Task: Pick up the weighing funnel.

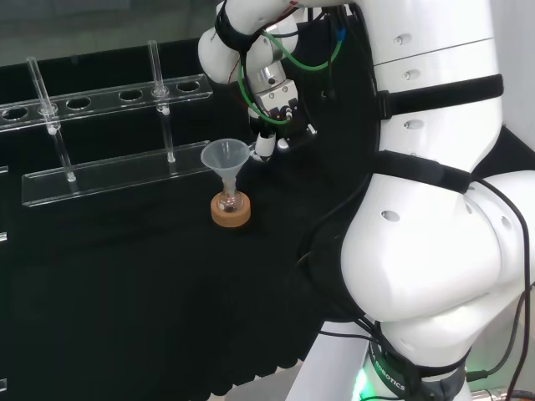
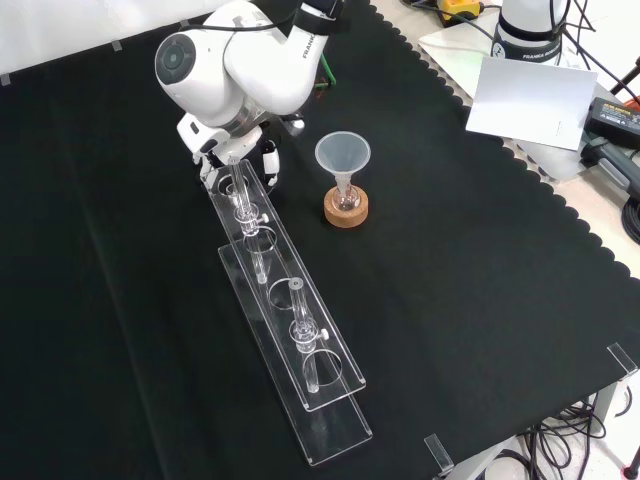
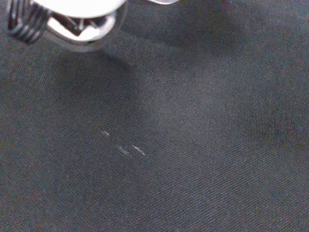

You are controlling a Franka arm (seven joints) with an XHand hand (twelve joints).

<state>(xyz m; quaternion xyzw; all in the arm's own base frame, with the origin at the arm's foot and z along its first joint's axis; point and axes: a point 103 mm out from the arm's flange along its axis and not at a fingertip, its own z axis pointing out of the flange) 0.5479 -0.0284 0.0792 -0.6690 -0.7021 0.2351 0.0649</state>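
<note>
Robot hand (image 1: pixel 278 110): in the head view it hangs at upper centre, just right of the funnel's mouth, with a white fingertip pointing down. In the front view (image 2: pixel 222 140) it sits at upper left under the arm's big white link (image 2: pixel 235 65), at the far end of the rack.
Hand state: its fingers point down at the cloth and stand apart, uncurled; a small clear glass piece can be seen at their tips.
Wrist view: a blurred part of the robot hand (image 3: pixel 72 14) above bare black cloth (image 3: pixel 203 154), seen from close up.
Weighing funnel: cannot tell where it lies; a few faint pale streaks (image 3: pixel 123 147) on the cloth in the wrist view are too slight to name.
Funnel (image 1: pixel 226 156): upright, mouth up, stem in a small flask (image 1: pixel 228 200) on a cork ring (image 1: pixel 231 215); centre of the head view, upper centre of the front view, apart from the hand.
Rack (image 2: pixel 300 375): clear, long, running from the hand toward the lower centre of the front view; two test tubes (image 2: pixel 300 320) stand upright in it.
Counter (image 2: pixel 480 300): covered in black cloth.
</note>
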